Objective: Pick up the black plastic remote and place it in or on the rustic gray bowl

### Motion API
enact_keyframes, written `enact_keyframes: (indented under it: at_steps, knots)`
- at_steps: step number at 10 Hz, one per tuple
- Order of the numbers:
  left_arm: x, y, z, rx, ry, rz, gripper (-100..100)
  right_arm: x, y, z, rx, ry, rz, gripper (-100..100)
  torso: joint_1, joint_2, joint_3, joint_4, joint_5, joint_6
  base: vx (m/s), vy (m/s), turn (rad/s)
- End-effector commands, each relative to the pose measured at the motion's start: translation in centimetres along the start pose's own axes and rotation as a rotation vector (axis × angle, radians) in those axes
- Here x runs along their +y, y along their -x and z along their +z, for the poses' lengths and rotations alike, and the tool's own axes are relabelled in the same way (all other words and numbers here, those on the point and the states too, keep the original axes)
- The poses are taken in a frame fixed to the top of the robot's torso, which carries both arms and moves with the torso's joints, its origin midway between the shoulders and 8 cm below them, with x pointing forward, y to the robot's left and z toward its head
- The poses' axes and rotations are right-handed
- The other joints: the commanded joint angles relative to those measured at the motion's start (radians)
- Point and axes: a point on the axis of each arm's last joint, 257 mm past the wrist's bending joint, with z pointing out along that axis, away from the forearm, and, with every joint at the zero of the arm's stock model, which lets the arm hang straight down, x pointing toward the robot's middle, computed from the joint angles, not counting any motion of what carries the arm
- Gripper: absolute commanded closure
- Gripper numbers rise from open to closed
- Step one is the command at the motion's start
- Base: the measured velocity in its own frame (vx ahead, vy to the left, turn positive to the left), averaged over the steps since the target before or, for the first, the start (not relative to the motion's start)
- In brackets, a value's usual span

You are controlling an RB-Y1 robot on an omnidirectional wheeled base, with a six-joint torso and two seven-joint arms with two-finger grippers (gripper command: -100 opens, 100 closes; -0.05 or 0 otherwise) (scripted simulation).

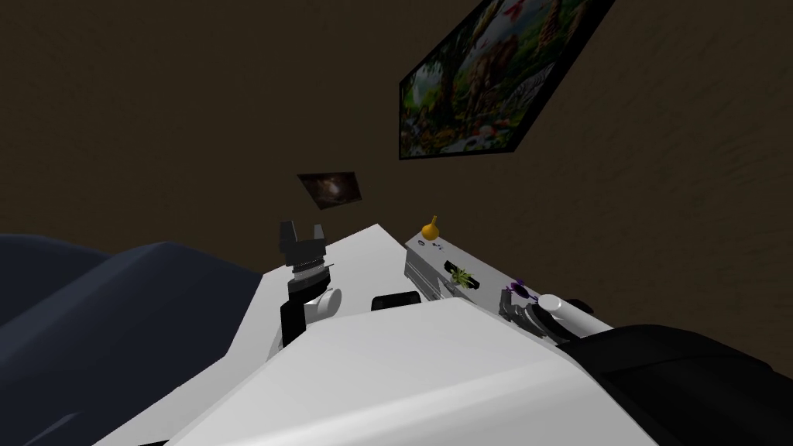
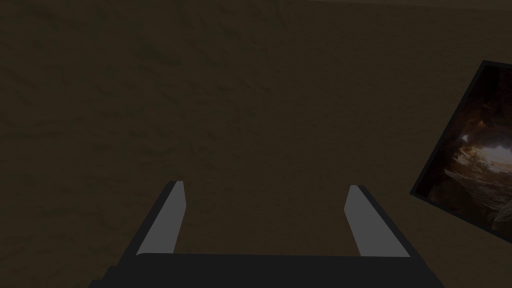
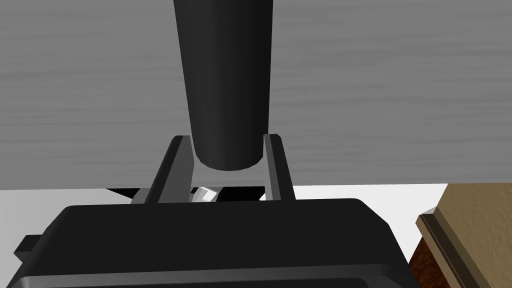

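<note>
Right gripper (image 3: pixel 226 142), dark box nearest the lens: both fingers clamped narrow on the sides of the black remote (image 3: pixel 225 75). Remote runs lengthwise out beyond the fingertips, its rounded near end sitting between them. Behind it, close, a grey faintly grained surface (image 3: pixel 400 100); whether remote touches it, cannot tell. Below that, a white strip (image 3: pixel 350 192), and off to one side a tan textured block with a dark brown edge (image 3: pixel 470 220).

From the head camera, right forearm (image 1: pixel 554 306) low on the right, at the near end of a grey cabinet (image 1: pixel 422 271). On the cabinet top: orange gourd-shaped object (image 1: pixel 431 230) at the far end, a green sprig (image 1: pixel 462 276) midway, something small and purple (image 1: pixel 517 289) just beside the arm.

Left gripper (image 1: pixel 302 236) raised on the left, well apart from the cabinet, fingers spread wide with nothing between them (image 2: pixel 266 200).

Large jungle painting (image 1: pixel 480 77) on the dark brown wall, far right. Smaller dark picture (image 1: pixel 331 188) lower. Dark blue sofa (image 1: pixel 116 310) on the left.
</note>
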Motion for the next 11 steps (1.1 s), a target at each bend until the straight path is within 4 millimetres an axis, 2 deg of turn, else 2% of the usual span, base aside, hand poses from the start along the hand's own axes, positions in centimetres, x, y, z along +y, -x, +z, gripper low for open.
enact_keyframes:
  at_steps: [1,3,4,5,6,8,11]
  knots:
    - [0.0,0.0,0.0,0.0,0.0,0.0,0,1.2,0.5,-0.7,-0.014,0.002,-0.01,100,0.0,0.0,0.0,0.0,0.0,0.0,0.101,0.018,-0.183]
    - [0.0,0.0,0.0,0.0,0.0,0.0,0,2.1,0.4,-1.7,-0.016,0.002,-0.033,100,0.002,-0.007,-0.004,-0.001,0.0,0.001,0.152,0.053,-0.173]
    - [0.0,0.0,0.0,0.0,0.0,0.0,0,1.8,0.5,-1.2,-0.016,0.004,-0.021,100,0.002,-0.009,-0.005,-0.002,0.001,0.0,0.069,0.02,-0.028]
    - [0.0,0.0,0.0,0.0,0.0,0.0,0,1.9,0.5,-1.2,-0.019,0.004,-0.023,0,0.001,-0.006,-0.003,-0.001,0.0,-0.002,0.011,0.005,0.004]
    - [0.0,0.0,0.0,0.0,0.0,0.0,0,2.7,0.5,-1.7,-0.019,0.016,-0.002,100,0.0,-0.002,-0.001,0.0,0.0,-0.001,-0.046,0.075,0.092]
    - [0.0,0.0,0.0,0.0,0.0,0.0,0,3.6,0.5,-2.2,-0.021,0.027,0.029,100,0.009,0.007,0.003,0.001,0.002,-0.001,-0.139,0.151,0.103]
    - [0.0,0.0,0.0,0.0,0.0,0.0,0,6.0,0.7,-3.6,-0.024,0.058,0.116,100,0.011,0.016,0.009,0.002,0.003,0.001,-0.204,0.14,0.143]
